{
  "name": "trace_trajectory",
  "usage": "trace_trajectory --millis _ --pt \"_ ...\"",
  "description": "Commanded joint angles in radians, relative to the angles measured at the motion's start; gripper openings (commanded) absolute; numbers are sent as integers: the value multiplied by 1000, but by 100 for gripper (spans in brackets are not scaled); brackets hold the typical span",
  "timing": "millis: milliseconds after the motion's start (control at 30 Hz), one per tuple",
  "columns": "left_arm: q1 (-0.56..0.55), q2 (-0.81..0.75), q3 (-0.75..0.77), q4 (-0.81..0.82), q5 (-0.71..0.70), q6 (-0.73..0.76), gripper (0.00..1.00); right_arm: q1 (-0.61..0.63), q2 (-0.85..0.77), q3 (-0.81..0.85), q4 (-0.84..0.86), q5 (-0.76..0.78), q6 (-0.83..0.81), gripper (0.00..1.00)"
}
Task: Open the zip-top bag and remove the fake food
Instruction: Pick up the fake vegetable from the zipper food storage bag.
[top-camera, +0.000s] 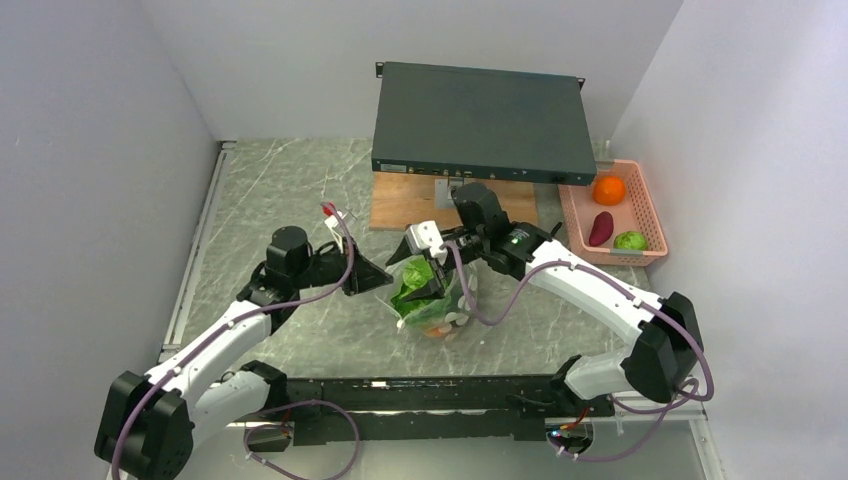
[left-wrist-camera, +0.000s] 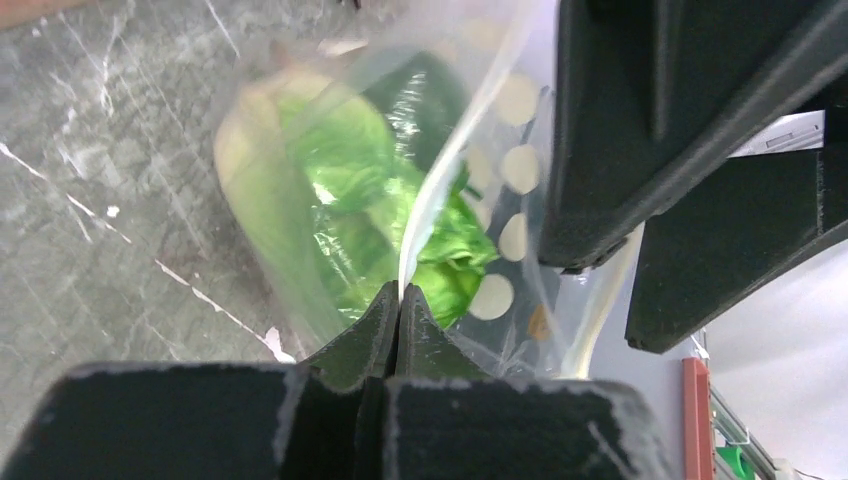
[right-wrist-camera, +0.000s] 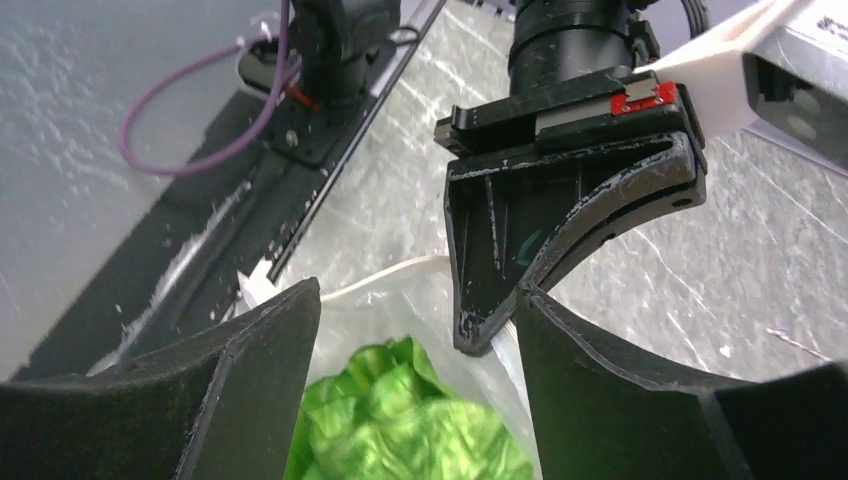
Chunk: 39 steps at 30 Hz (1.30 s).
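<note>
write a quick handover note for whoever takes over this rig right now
Left gripper: jaws shut, pinching the bag by its edge.
Right gripper: jaws open, straddling the bag's open mouth above the lettuce.
Done: orange, purple piece and green ball lie in the pink basket.
Left: pull out the lettuce, then check the bag's bottom, where something orange shows.

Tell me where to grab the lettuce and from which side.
Grip the lettuce by its top leaves, from above through the open mouth of the bag: the left gripper pinches one edge up, so the leaves face upward between the right gripper's open jaws.
</note>
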<state>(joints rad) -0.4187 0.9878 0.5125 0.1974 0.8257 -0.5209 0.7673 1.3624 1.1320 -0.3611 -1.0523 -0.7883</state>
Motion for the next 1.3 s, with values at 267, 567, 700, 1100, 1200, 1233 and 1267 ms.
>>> trace_trajectory --millis 267,567,700,1100,1200,1233,1267 --pt "-2 -149 126 -83 -94 34 0 -37 -9 -64 379 -24 482 72" --pt "-2 -141 152 -146 -86 59 0 -60 -14 -43 241 80 322 46" --pt "-1 -135 142 -151 -74 59 0 -60 -10 -41 147 118 126 39" --pt "-2 -117 125 -53 -26 6 0 15 106 183 -451 193 -684 72" --pt "-2 -111 138 -47 -31 13 0 28 134 227 -577 206 -808 79" --pt "-1 -109 143 -42 -31 14 0 27 142 239 -615 207 -847 80" --pt "-1 -104 148 -33 -31 11 0 27 148 250 -647 209 -872 80"
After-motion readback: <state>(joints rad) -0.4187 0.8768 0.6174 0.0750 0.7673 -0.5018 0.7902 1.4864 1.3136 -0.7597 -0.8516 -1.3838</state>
